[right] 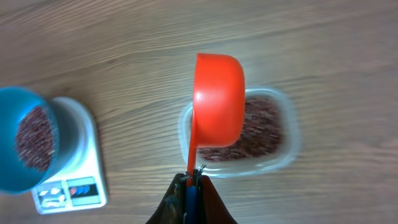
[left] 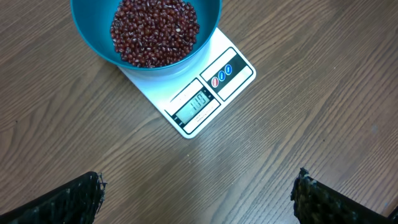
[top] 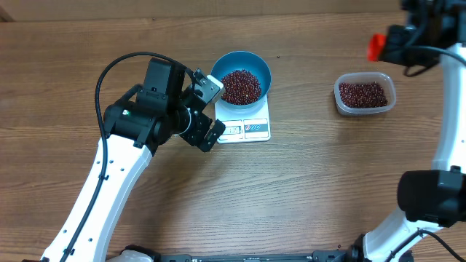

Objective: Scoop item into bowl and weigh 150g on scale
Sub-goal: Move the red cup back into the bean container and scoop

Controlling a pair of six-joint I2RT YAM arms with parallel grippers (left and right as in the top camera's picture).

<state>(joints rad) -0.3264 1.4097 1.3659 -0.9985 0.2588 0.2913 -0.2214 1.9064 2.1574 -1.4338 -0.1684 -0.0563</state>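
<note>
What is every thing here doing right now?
blue bowl, on the scale, holding beans.
scale, switched on, digits showing.
clear tub, open, beans inside.
red scoop, held up by its handle.
left gripper, open, empty.
right gripper, shut on red scoop.

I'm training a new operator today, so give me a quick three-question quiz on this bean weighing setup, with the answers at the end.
1. True or false: the bowl stands on the scale.
2. What does the right tool hold? A) scoop B) bowl C) nothing
3. Fill in: beans lie in the bowl and in the clear ___.
Key: 1 true; 2 A; 3 tub.
</note>
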